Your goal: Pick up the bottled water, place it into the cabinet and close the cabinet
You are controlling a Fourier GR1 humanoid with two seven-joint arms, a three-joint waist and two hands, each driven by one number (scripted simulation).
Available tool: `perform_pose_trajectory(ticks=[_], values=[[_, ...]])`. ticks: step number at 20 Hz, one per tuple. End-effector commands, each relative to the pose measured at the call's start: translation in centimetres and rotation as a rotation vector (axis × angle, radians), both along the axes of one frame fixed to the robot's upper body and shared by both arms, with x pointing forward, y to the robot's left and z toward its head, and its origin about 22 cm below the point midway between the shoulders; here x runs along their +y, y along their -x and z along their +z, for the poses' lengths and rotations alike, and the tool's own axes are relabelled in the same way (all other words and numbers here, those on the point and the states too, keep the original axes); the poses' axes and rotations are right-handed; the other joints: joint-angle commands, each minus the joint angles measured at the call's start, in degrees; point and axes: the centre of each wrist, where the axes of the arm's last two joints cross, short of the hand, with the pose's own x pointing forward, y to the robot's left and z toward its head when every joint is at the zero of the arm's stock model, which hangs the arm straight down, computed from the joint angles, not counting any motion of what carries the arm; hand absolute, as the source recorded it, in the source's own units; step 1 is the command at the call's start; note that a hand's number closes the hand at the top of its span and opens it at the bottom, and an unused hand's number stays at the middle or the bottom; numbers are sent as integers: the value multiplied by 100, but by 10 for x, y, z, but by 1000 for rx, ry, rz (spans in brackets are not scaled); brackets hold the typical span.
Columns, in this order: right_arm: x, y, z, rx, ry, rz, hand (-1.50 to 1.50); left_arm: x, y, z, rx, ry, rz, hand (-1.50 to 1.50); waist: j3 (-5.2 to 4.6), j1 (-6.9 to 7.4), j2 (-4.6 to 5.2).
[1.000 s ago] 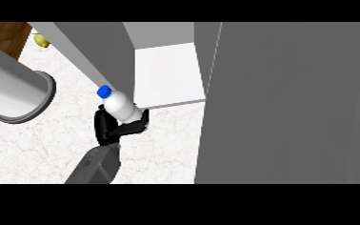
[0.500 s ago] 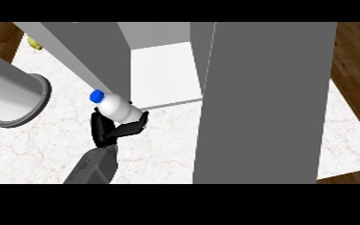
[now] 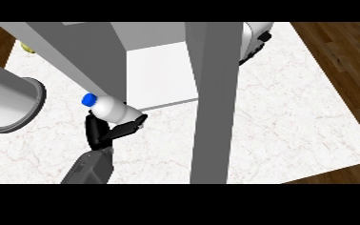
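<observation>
One grey arm (image 3: 88, 169) comes up from the bottom edge on the left side, and it ends in one black hand (image 3: 105, 129). This is the robot's left hand; I can see no other hand. The hand is curled round one bottle of water (image 3: 112, 110), with a finger (image 3: 126, 126) hooked under the right side of it and the rest of the hand below and to the left. The bottle is white with a blue cap (image 3: 89, 99). It lies tilted, with the cap pointing up and to the left and its bottom end pointing toward the cabinet. The bottle is held up just at the front edge of the cabinet's white floor (image 3: 160, 76), right beside the grey left wall (image 3: 77, 57), and it looks not fully inside yet. All this is above one white stone counter (image 3: 281, 114). Past the hand stands one grey cabinet, open at the front, and its white floor shows with nothing lying on it. One tall grey panel (image 3: 211, 105), likely the open door seen edge on, runs down the middle. To the left sits one grey round pot (image 3: 17, 105) on the counter. Far back on the right, one white and black thing (image 3: 253, 40) peeks out behind the panel; I cannot tell what it is
</observation>
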Motion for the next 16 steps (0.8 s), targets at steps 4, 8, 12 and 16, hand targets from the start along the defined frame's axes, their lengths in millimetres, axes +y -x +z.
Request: perform_pose_trajectory(ticks=[4,8,12,16], values=[[0,-6,-1,-12,-19,24,-150,-55,-73,66,-75,38,-128,-150,-113,-266,142],[0,-8,3,-9,10,35,-150,-39,-76,72,-114,-33,-138,-150,-118,-296,138],[2,-8,2,-15,0,54,-150,-40,-71,70,-136,-77,-213,-150,-109,-465,121],[-3,-10,2,-1,30,45,-150,-43,-76,80,-176,-98,-259,-150,-105,-346,83]])
